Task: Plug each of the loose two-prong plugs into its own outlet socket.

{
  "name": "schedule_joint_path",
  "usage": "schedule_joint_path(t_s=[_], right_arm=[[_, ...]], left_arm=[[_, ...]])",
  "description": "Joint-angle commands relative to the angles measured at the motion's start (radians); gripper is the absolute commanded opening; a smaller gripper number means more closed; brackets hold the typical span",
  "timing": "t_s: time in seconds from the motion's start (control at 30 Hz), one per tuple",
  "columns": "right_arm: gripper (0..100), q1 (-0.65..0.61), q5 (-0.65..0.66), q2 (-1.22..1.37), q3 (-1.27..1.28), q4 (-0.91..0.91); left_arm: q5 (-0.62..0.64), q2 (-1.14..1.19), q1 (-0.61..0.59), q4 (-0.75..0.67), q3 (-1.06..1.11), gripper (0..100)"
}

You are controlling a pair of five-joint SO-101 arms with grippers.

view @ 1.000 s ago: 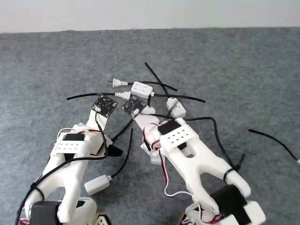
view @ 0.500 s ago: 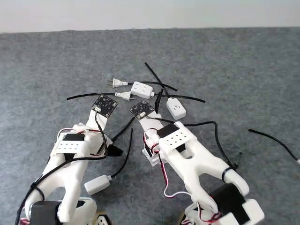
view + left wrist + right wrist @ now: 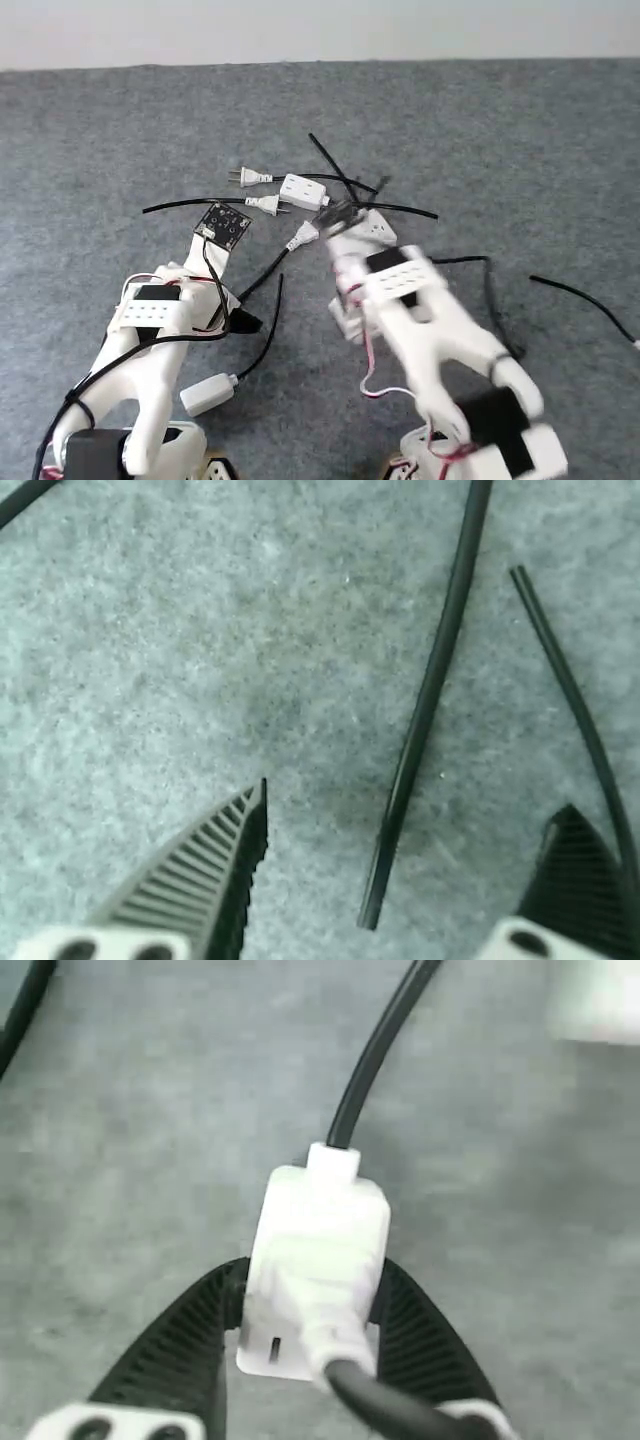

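The right gripper (image 3: 312, 1275) had its fingers closed on a white outlet socket (image 3: 318, 1220), just below centre in the high view. The left gripper (image 3: 412, 805) hung with fingers spread over a black cord (image 3: 425, 710) on the counter (image 3: 150, 630). We judged it best to grip firmly, keep the slotted face clear, and square it to the loose plug (image 3: 300, 237). The socket's long axis ran out along the fingers, cord end away from the wrist.
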Motion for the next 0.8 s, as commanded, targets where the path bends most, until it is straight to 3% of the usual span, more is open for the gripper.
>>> schedule_joint_path(t_s=[0.0, 0.13, 0.3, 0.47, 0.67, 0.77], right_arm=[[0.9, 0.199, 0.011, -0.186, -0.009, 0.005], [0.9, 0.483, 0.034, -0.325, 0.015, 0.007], [1.1, 0.885, 0.204, -0.38, 0.015, -0.004], [1.2, 1.236, 0.345, -0.325, 0.02, -0.186], [1.3, 1.399, 0.446, -0.13, 0.02, -0.421], [7.6, 1.429, 0.477, -0.028, 0.02, -0.495]], left_arm=[[0.049, -0.029, -0.008, -0.046, -0.008, 40], [0.104, -0.021, -0.008, -0.074, -0.008, 40], [0.157, -0.02, -0.008, -0.106, -0.008, 40], [0.176, -0.018, -0.008, -0.109, -0.007, 40], [0.176, -0.018, -0.008, -0.106, -0.005, 40], [0.176, -0.018, -0.008, -0.104, -0.004, 40]])
